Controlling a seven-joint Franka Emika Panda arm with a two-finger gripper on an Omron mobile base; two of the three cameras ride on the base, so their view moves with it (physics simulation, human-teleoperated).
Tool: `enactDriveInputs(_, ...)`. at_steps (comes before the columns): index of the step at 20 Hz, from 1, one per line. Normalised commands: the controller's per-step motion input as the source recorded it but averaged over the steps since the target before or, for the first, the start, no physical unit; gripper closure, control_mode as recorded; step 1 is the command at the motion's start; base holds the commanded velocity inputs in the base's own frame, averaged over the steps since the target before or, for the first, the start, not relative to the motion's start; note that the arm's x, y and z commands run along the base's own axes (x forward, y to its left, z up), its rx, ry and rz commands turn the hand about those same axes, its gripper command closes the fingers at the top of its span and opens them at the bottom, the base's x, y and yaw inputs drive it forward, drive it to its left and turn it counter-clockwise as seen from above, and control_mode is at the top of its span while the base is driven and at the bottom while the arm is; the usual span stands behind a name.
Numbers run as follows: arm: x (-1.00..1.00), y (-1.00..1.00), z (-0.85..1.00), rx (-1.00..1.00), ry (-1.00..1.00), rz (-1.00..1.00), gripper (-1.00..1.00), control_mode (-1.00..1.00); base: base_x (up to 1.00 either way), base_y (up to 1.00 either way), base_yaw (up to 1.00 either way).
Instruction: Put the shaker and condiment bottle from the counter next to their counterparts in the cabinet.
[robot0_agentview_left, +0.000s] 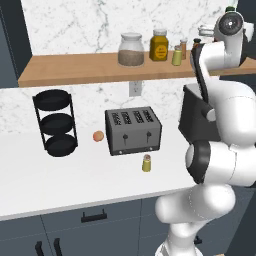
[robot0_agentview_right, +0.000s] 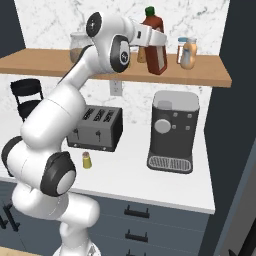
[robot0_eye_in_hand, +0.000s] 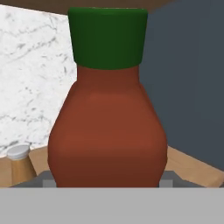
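While the arm reaches high over the desk (robot0_agentview_right: 165, 187), the tool (robot0_agentview_right: 156, 42) is clamped on the red bottle (robot0_agentview_right: 156, 47), holding it at the level of the wooden shelf (robot0_agentview_left: 75, 67). From the right base camera the bottle tilts a little, its green cap (robot0_agentview_right: 149, 11) above the board and its base right at the shelf surface; whether it rests on the board or hangs just over it cannot be told. In the hand camera the bottle (robot0_eye_in_hand: 107, 127) stands right in front of the lens, green cap (robot0_eye_in_hand: 108, 37) uppermost, with a small pale-capped shaker (robot0_eye_in_hand: 18, 164) off to one side on the wood.

Just beside the bottle on the shelf stand an orange bottle with a pale cap and a white-labelled bottle. Further along the shelf, seen from the left base camera, are a glass jar (robot0_agentview_left: 131, 50), an amber jar with a yellow label (robot0_agentview_left: 159, 46), a yellow-green shaker (robot0_agentview_left: 177, 56) and a brown shaker (robot0_agentview_left: 183, 48), all close together.

Down on the desk the small yellow-green shaker (robot0_agentview_left: 146, 163) stands upright in front of the toaster (robot0_agentview_left: 133, 131), near it but not touching. An orange fruit (robot0_agentview_left: 98, 136) lies between the toaster and the black three-tier rack (robot0_agentview_left: 56, 122). A coffee machine (robot0_agentview_right: 173, 131) stands to the right of the toaster.
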Motion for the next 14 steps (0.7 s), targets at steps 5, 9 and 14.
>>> enactDriveInputs(5,0.30,-0.07,0.00,0.03,0.03,-0.03,1.00,-1.00,0.00,0.00,0.00)
enactDriveInputs(9,0.34,-0.15,0.00,0.00,0.00,-0.04,1.00,-1.00,0.00,0.00,0.00)
enactDriveInputs(14,0.37,-0.15,-0.07,0.00,0.00,-0.01,1.00,-1.00,0.00,0.00,0.00)
